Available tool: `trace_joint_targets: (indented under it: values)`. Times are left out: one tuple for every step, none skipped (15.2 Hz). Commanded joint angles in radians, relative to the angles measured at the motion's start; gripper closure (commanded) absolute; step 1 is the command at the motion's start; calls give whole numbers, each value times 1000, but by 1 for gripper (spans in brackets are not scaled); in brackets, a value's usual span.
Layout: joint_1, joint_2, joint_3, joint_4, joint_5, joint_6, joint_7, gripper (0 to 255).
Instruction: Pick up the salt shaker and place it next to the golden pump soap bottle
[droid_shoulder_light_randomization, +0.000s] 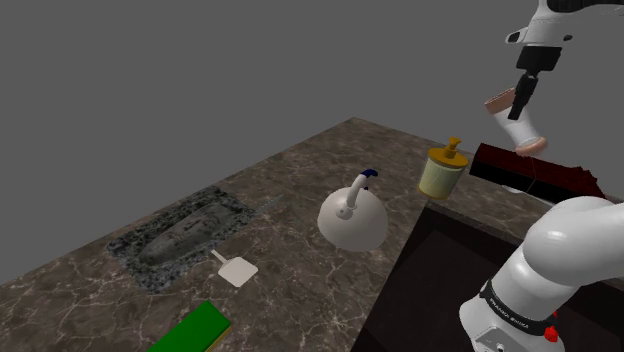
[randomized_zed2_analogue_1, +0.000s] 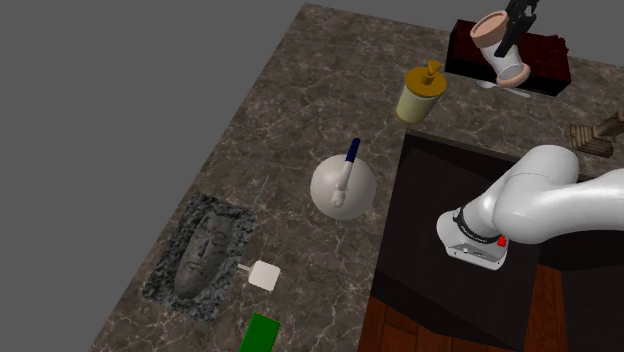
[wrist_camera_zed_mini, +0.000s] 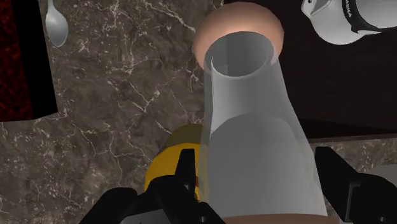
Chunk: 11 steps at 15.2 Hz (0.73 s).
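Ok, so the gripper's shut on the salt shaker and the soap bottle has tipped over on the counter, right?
Not quite. The gripper is shut on the salt shaker, but the soap bottle has not tipped over. It stands upright on the counter, pump on top, as the shoulder view shows.

The arm (droid_shoulder_light_randomization: 565, 235) is formed of smooth, rounded white links joined by dark bands. Small white lettering is carried on one band (droid_shoulder_light_randomization: 512, 308), and a red spot (droid_shoulder_light_randomization: 549, 333) is seen beside it. The gripper (droid_shoulder_light_randomization: 522, 98) is finished all in black, with two blocky fingers (wrist_camera_zed_mini: 340, 172).
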Motion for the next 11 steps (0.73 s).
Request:
trace_joint_targets:
  values:
    - [-10, 5, -45, 20, -32, -2, -53, 255]
    - [-14, 8, -66, 30, -46, -2, -78, 255]
    - [-18, 12, -88, 40, -60, -2, -104, 255]
    - [-22, 18, -110, 52, -73, -1, -129, 255]
    - [-24, 24, -133, 65, -86, 0, -154, 255]
    - [-26, 31, -156, 79, -99, 2, -180, 255]
    - [-27, 40, -180, 94, -111, 4, -206, 255]
    - [-27, 51, -208, 112, -123, 7, -236, 255]
    - [-29, 46, -211, 96, -126, 18, -233, 255]
    - [-30, 41, -214, 80, -129, 30, -231, 255]
    - [-32, 37, -216, 65, -133, 41, -228, 255]
